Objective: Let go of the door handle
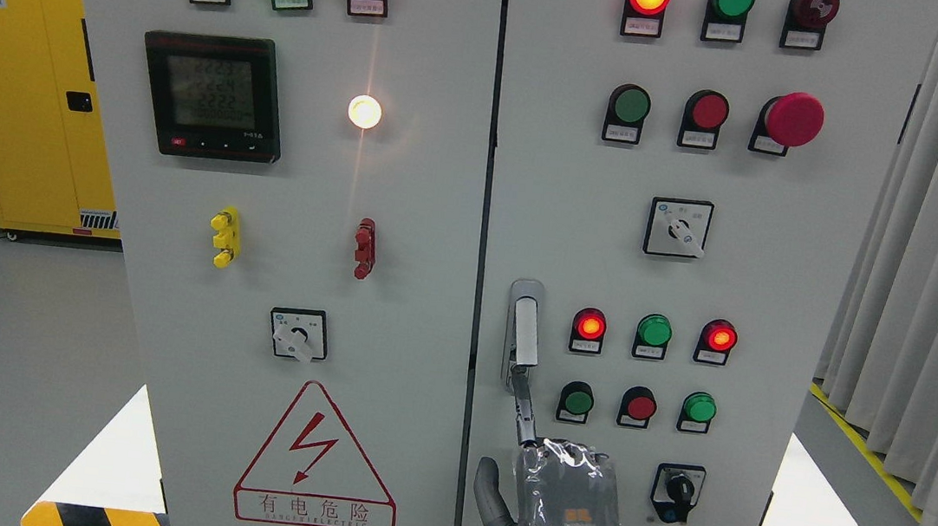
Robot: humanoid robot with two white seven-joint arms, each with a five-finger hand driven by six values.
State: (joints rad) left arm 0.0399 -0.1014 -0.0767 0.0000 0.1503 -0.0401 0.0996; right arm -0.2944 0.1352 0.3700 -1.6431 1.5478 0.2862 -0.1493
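Door handle: the door handle (524,331) stands upright at the right door's left edge.
Hand: right hand (561,504) just below it, one finger (525,408) reaching its lower end, thumb apart; apparently easing off the grip.
Left hand: unseen.
Count: two cabinet doors (777,313), one red mushroom button (793,120).

Red warning triangle (319,455) on left cabinet door (396,290): lightning bolt, "有电危险". Meter display (212,95): digit rows, unclear. Button labels too small.

Silver door handle (524,331) stands upright on the right cabinet door.
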